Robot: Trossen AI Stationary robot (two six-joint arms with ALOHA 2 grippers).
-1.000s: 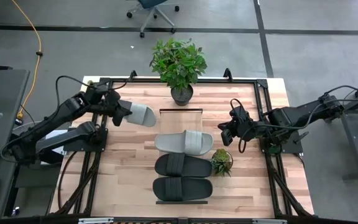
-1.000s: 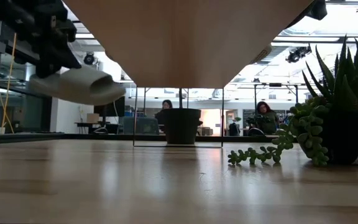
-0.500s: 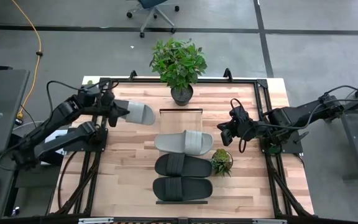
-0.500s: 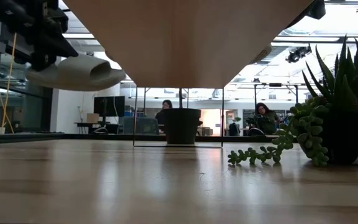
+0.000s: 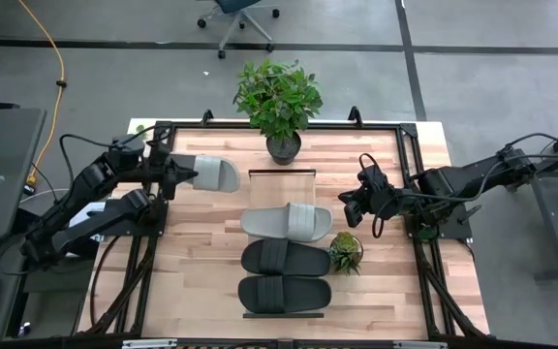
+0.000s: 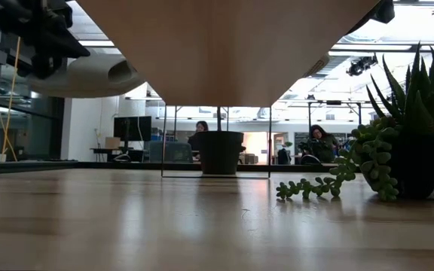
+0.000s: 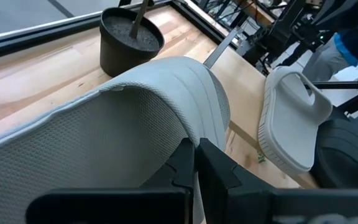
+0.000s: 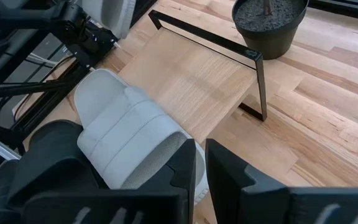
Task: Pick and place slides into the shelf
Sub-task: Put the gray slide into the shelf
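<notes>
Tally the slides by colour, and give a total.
Light grey slides: 2, one held in the left gripper at, one on the shelf at
Black slides: 2, at and
Total: 4

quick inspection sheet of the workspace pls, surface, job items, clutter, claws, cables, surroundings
surface: butcher-block tabletop with black frame rails along its edges.
job's things: shelf carries one light grey slide and two black slides; its end nearest the large plant is bare. The second grey slide is held in the air off the shelf's left side.
clutter: large potted plant at the far edge, small succulent beside the shelf's right side.
claws: left claw shut on the second grey slide; right claw shut, empty, hovering right of the shelf.
cables: yellow cord on the floor, black leads along both arms.
surroundings: office chair on the floor; two seated people in the room behind.
</notes>
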